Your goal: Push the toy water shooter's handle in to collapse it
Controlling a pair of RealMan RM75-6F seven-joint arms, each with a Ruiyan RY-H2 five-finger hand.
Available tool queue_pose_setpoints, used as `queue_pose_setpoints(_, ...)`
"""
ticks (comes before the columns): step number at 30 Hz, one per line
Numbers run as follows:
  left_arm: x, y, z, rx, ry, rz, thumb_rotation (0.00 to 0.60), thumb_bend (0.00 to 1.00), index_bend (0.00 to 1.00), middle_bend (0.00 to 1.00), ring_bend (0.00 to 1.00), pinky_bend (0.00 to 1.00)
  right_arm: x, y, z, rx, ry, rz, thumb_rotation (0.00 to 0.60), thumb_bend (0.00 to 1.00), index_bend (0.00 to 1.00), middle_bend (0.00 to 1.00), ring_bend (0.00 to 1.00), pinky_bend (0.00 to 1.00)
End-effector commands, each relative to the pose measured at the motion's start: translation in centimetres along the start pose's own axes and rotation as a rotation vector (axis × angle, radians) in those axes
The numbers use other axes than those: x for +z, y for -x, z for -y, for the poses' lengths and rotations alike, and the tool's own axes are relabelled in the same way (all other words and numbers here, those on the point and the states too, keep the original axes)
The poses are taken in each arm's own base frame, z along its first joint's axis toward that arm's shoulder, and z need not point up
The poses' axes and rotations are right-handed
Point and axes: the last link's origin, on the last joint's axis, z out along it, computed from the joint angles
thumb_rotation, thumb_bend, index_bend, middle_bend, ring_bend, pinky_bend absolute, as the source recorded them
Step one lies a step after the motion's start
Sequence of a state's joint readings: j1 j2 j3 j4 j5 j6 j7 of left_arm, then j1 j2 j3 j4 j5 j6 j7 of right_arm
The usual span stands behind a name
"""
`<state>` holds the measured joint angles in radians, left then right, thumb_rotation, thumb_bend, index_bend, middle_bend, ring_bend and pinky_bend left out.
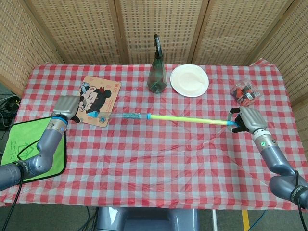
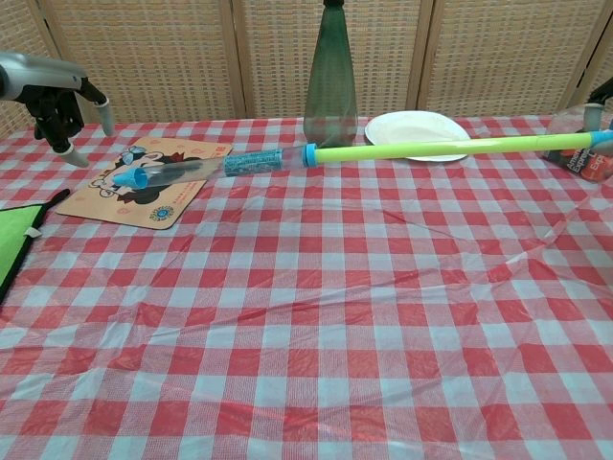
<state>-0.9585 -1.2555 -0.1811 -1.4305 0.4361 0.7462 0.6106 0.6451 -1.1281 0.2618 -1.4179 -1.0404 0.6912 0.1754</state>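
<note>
Woven screens with wood frames stand behind the bench (image 1: pixel 159 159), which wears a red and white checked cloth. Across the middle of it stretches the toy water shooter (image 1: pixel 159 117), long and pulled all the way out, with its blue tip on the left, a clear body, and a thin yellow-green rod running to the right. Its blue tip lies over the corner of a cartoon picture mat (image 1: pixel 96 99) on the left side. A bright green cloth (image 1: pixel 19 151) hangs at the left edge of the bench. Behind the shooter stands a dark green bottle (image 1: pixel 157 72), and just beside it on the right sits a white paper plate (image 1: pixel 189 80). A small clear pack with red things inside (image 1: pixel 244 93) lies near the far right. The left hand (image 1: pixel 66 108) floats near the blue tip, just left of it over the edge of the mat; in the chest view its fingers (image 2: pixel 67 105) point down, spread apart and holding nothing. The right hand (image 1: pixel 250 120) is at the far right end of the rod, and its fingers (image 1: pixel 236 126) are wrapped around the blue handle there, holding that end up off the cloth.
</note>
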Motion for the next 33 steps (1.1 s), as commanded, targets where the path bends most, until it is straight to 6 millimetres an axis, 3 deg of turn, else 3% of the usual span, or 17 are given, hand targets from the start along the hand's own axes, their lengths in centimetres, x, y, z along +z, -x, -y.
queue_pose_setpoints(1,0.4,0.3,-0.4,0.007,0.004,0.004,0.600,0.23,0.35,0.78,0.66,0.54,-0.1,-0.1,0.0,0.002,-0.002,0.002,0.600,0.49,0.85,1.00,0.99,0.66)
queue_pose_setpoints(11,1.1,1.3,-1.4,0.018,0.029,0.028,0.600,0.23,0.36,0.79,0.66,0.54,-0.2,-0.4,0.1,0.031,-0.016,0.007,0.600,0.49,0.85,1.00,0.99,0.66)
queue_pose_setpoints(28,1.5,1.1,-2.3,0.013,0.042,0.009,0.600,0.23,0.38,0.79,0.66,0.54,-0.7,-0.7,0.8,0.040,-0.043,0.015,0.600,0.49,0.85,1.00,0.99,0.67)
queue_pose_setpoints(30,1.5,1.2,-2.5,0.015,0.046,0.010,0.600,0.23,0.40,0.79,0.66,0.54,-0.8,-0.7,0.9,0.043,-0.046,0.016,0.600,0.49,0.85,1.00,0.99,0.67)
queue_pose_setpoints(33,1.5,1.3,-2.8,0.013,0.050,0.013,0.600,0.27,0.51,0.79,0.66,0.54,-0.9,-0.8,1.0,0.042,-0.049,0.016,0.600,0.49,0.85,1.00,0.99,0.67)
